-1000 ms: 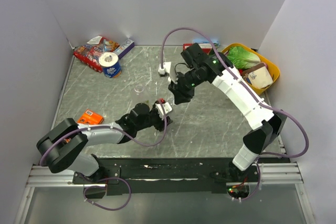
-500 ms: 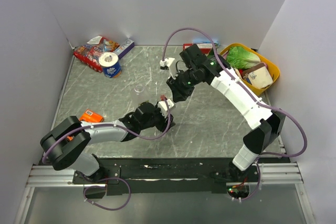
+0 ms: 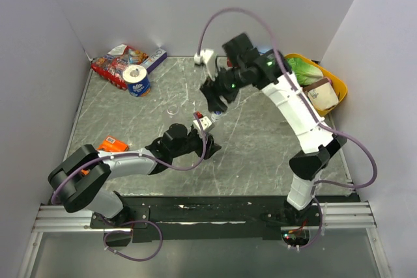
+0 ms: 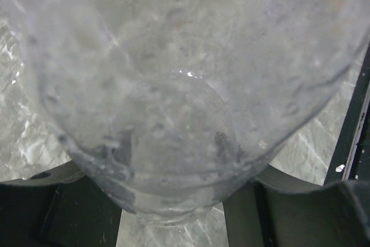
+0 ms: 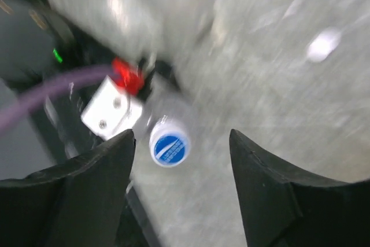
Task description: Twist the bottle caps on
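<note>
Right wrist view: right gripper (image 5: 182, 163), jaws apart and empty, hangs over the blue cap (image 5: 169, 147) atop the bottle (image 4: 185, 114), which left gripper (image 4: 173, 215) clamps steady against twisting, mid table (image 3: 260, 154).

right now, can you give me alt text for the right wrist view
Blurred view down on a blue cap sitting on a small clear bottle, framed between the right gripper's open dark fingers. To its left are a white block with a red part and a purple cable, over a grey table.
</note>
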Robot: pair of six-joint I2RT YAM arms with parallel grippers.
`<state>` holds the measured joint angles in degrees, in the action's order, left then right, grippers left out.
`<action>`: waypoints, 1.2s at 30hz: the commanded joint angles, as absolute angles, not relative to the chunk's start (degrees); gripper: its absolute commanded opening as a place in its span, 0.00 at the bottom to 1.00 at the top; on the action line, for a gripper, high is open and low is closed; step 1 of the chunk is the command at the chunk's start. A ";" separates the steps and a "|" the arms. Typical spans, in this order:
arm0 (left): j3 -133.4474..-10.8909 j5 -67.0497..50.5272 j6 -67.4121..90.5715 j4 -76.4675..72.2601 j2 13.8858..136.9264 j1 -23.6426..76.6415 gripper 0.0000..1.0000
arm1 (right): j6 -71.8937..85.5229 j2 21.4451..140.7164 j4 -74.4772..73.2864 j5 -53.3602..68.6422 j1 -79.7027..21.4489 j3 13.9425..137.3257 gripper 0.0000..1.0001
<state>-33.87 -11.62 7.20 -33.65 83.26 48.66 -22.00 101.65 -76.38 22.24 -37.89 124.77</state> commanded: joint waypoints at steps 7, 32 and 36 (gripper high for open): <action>-30.67 -18.71 4.06 -39.02 81.48 48.25 0.01 | -31.70 93.71 -87.89 27.85 -37.27 124.05 0.79; -29.27 -28.12 -23.73 -33.49 78.22 47.72 0.01 | -78.31 73.83 -69.96 30.85 -49.31 90.97 0.67; -29.27 -28.13 -24.78 -33.49 78.22 47.72 0.01 | -79.80 74.71 -70.14 30.59 -49.57 90.62 0.66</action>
